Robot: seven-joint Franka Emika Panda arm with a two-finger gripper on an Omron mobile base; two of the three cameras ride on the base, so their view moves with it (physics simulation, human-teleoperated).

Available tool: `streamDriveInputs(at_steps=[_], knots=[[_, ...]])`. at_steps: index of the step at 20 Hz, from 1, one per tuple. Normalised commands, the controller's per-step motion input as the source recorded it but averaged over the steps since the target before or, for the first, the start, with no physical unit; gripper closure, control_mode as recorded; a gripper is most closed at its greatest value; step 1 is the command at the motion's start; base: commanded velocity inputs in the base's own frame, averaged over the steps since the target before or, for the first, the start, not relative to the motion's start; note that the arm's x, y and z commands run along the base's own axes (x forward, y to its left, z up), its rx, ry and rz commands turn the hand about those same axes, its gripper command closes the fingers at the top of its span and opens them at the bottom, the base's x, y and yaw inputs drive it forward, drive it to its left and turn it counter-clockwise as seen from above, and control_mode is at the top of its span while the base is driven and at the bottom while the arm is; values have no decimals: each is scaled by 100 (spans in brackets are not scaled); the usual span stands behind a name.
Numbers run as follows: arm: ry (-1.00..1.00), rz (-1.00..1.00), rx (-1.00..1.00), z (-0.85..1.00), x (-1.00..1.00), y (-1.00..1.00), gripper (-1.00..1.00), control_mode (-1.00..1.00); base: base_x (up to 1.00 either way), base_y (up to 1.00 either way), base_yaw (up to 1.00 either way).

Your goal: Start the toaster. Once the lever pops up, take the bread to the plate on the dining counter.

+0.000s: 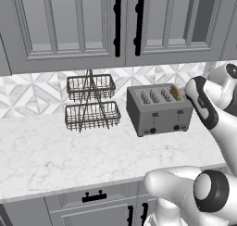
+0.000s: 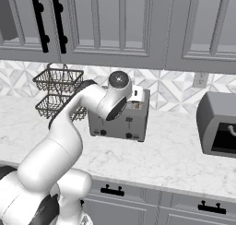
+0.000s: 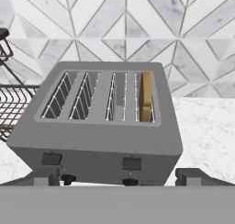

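Marble worktop (image 1: 55, 151) under grey cabinets, left base view: toaster (image 1: 159, 110) at 2 o'clock, wire basket rack (image 1: 91, 102) beside it at 9; bread (image 1: 175, 92) in the rightmost slot. Right base view: arm partly hides the toaster; grey appliance (image 2: 217, 125) at 3. Hand view: gripper (image 3: 118, 178) jaws apart, straddling the toaster front. No readable lettering.

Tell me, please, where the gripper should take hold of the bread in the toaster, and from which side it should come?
Grip the bread by its top edge, coming from straight above. It stands upright in the rightmost slot of the toaster, so only that edge is free; the jaws should close across its thin faces.
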Motion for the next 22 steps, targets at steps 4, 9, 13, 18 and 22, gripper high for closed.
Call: streamDriveInputs(at_steps=[4, 9, 13, 18, 22], knots=[[0, 0, 0, -25, 4, -3, -100, -100, 0, 0, 0], [0, 0, 0, -12, 12, -3, -100, -100, 0, 0, 0], [0, 0, 0, -1, 25, -2, -100, -100, 0, 0, 0], [0, 0, 0, -6, 29, -13, -100, -100, 0, 0, 0], [0, 0, 0, -14, 26, -16, -100, -100, 0, 0, 0]])
